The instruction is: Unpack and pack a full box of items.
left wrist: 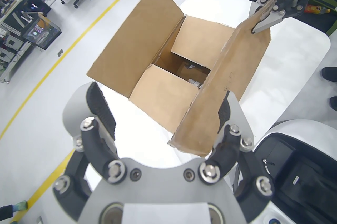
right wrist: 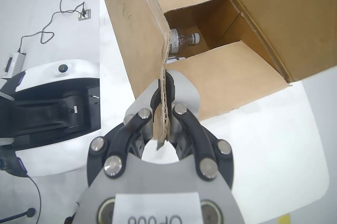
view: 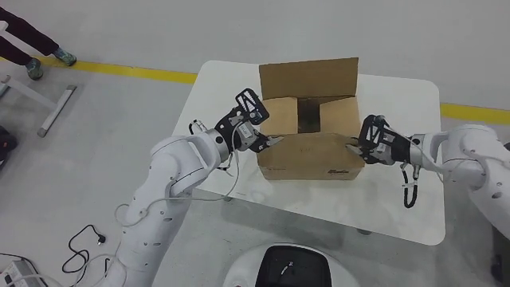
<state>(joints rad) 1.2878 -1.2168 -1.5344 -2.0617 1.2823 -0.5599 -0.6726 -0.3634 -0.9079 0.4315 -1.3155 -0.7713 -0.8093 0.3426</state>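
Box (view: pixel 311 139), centre of table (view: pixel 398 207): near flap (view: pixel 311 153) pinched at one end by right gripper (right wrist: pixel 163 93), other end between spread fingers of left gripper (left wrist: pixel 159 93). Right wrist view adds bottle (right wrist: pixel 184 38) inside.

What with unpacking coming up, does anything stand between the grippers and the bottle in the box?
Yes: two short flaps lie folded in over the box opening, leaving a gap above the bottle. The right gripper is shut on the near long flap, held upright.
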